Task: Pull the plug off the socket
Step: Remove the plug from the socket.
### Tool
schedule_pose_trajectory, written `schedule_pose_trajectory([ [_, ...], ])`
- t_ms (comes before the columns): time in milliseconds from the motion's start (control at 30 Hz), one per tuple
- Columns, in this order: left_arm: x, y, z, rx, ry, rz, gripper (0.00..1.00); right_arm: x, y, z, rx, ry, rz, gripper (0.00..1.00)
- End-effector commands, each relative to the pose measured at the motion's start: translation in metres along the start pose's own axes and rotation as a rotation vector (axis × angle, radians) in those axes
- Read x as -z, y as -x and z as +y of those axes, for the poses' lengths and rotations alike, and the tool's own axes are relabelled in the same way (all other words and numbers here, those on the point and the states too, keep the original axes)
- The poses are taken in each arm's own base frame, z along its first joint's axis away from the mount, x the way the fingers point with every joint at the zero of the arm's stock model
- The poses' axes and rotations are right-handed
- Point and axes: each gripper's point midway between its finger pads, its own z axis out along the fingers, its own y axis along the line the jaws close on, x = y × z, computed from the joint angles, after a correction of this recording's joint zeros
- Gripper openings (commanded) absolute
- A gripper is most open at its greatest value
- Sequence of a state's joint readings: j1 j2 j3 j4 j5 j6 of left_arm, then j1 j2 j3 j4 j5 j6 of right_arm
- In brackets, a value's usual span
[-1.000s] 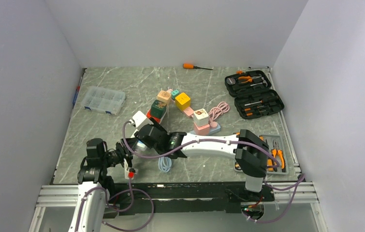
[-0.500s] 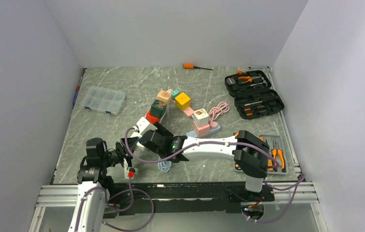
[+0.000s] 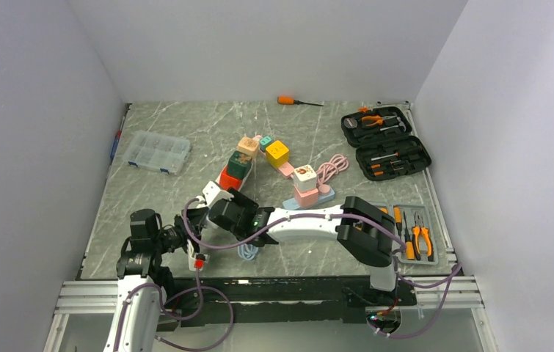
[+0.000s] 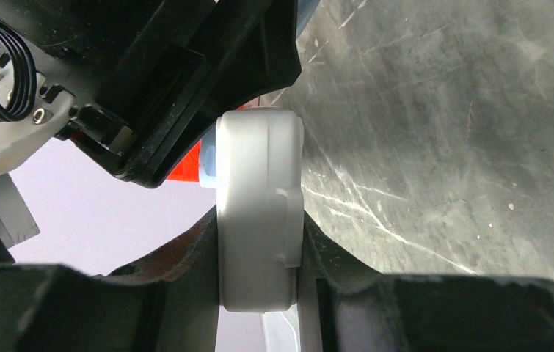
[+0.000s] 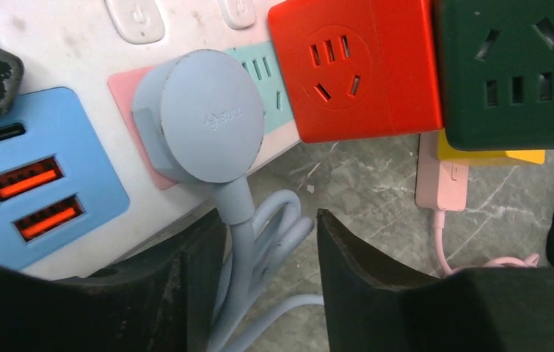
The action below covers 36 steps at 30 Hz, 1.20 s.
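On the left, the left fingers (image 4: 178,293) are clenching the end of the white power strip (image 4: 259,191), holding it above the grey worktop (image 4: 442,147), and they are not letting go. Moving across, the right arm is the one that has been travelling: over the last second it has been mainly lowering toward the strip, and now the right fingers (image 5: 376,286) are hanging released just short of the blue round plug (image 5: 199,116), with its blue cable (image 5: 259,227) running out between them. They are grasping nothing yet. The plug is still sitting fully in its pink socket, between the blue USB panel (image 5: 39,176) and the red cube adapter (image 5: 358,66), with the green cube adapter (image 5: 512,70) further right. So the approach is looking nearly done; the fingers will probably be needing to advance onto the plug body before closing and pulling.
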<state>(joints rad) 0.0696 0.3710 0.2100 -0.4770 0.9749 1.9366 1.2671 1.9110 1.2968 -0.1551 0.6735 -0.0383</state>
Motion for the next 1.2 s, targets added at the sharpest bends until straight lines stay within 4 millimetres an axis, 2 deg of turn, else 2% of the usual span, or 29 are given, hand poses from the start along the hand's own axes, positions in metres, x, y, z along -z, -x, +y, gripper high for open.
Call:
schedule_pose_trajectory([
  [0,0.007,0.009,0.043,-0.099,0.085,-0.037,0.06,-0.006,0.029,-0.010,0.000,-0.059,-0.077,0.47],
  [100,0.006,0.009,0.041,-0.099,0.082,-0.039,0.06,-0.005,0.030,-0.014,0.005,-0.077,-0.084,0.34],
  [267,0.004,0.010,0.032,-0.121,0.053,-0.044,0.05,0.006,0.047,-0.026,-0.040,-0.099,-0.136,0.08],
  [400,0.004,0.009,0.025,-0.127,0.025,-0.038,0.04,0.013,0.060,-0.041,-0.084,-0.146,-0.177,0.00],
  [567,0.004,0.005,0.017,-0.122,-0.020,-0.016,0.01,0.016,0.067,-0.066,-0.169,-0.208,-0.213,0.00],
  [733,0.004,0.003,0.010,-0.124,-0.046,-0.007,0.00,0.015,0.064,-0.092,-0.200,-0.312,-0.216,0.00],
  [867,0.004,0.002,0.005,-0.122,-0.062,-0.004,0.00,0.015,0.058,-0.115,-0.314,-0.330,-0.212,0.00],
  [967,0.004,0.002,0.003,-0.124,-0.072,-0.003,0.00,0.016,0.053,-0.122,-0.383,-0.315,-0.213,0.00],
  [1167,0.003,0.001,0.000,-0.125,-0.084,-0.001,0.00,0.016,0.042,-0.126,-0.402,-0.328,-0.193,0.00],
])
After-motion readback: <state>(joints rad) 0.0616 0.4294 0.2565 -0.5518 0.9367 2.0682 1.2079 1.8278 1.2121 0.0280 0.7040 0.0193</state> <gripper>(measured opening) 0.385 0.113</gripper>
